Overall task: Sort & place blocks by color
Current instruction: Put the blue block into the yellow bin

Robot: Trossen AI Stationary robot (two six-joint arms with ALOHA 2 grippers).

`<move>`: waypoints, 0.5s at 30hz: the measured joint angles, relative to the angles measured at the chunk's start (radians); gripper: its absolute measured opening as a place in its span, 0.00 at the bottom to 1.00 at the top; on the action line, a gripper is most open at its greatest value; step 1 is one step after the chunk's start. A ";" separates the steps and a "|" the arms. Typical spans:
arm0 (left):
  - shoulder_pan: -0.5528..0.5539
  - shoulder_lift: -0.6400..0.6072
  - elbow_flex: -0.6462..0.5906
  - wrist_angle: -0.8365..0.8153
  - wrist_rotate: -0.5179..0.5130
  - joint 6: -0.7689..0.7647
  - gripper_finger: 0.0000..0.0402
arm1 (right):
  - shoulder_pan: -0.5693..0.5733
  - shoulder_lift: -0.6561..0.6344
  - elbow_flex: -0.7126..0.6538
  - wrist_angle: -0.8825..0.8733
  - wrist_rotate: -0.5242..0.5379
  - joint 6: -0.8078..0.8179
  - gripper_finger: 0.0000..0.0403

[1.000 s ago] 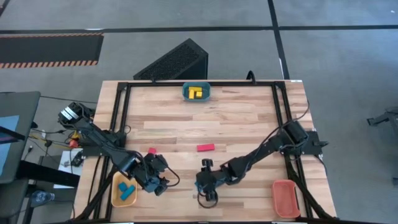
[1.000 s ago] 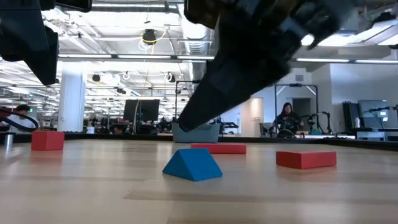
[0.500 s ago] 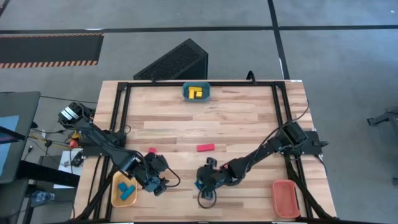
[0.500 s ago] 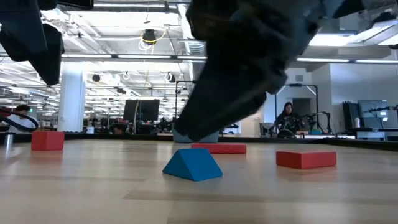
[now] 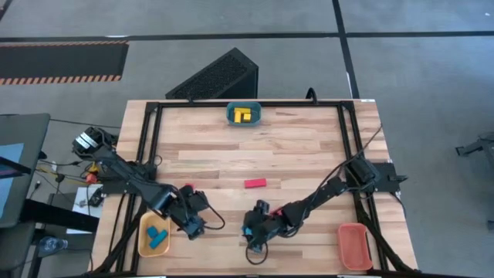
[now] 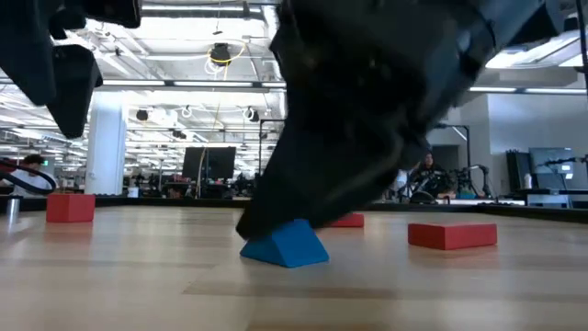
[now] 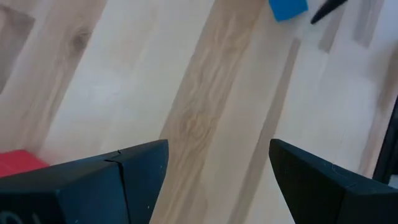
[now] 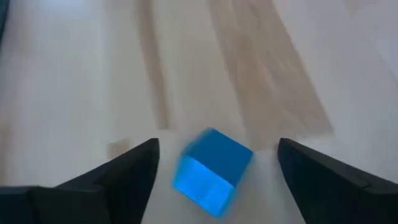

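Observation:
A small blue block (image 8: 212, 171) lies flat on the wood near the table's near edge (image 6: 285, 245). My right gripper (image 8: 217, 144) is open and low over it (image 5: 248, 229), one finger on each side, with a gap showing to each. My left gripper (image 7: 217, 163) is open above bare wood near the yellow tray (image 5: 191, 225). Red blocks lie at mid-table (image 5: 255, 183), left of it (image 5: 187, 188), and nearer on the right in the low view (image 6: 452, 235). The yellow tray (image 5: 141, 242) holds blue blocks (image 5: 158, 235); the teal tray (image 5: 230, 115) holds yellow ones (image 5: 244, 115).
The orange-red tray (image 5: 354, 245) sits at the near right corner. A black frame (image 5: 147, 139) runs along the table's sides and far edge. Bare wood stretches across the middle and far half. A person (image 6: 424, 170) sits in the room beyond the table.
My right gripper has come down toward the table and opened wider over the blue block. The block has stayed where it was.

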 joint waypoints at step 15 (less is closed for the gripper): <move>0.108 0.000 -0.001 -0.061 0.052 0.253 0.66 | -0.020 0.009 0.019 -0.170 0.072 0.146 0.65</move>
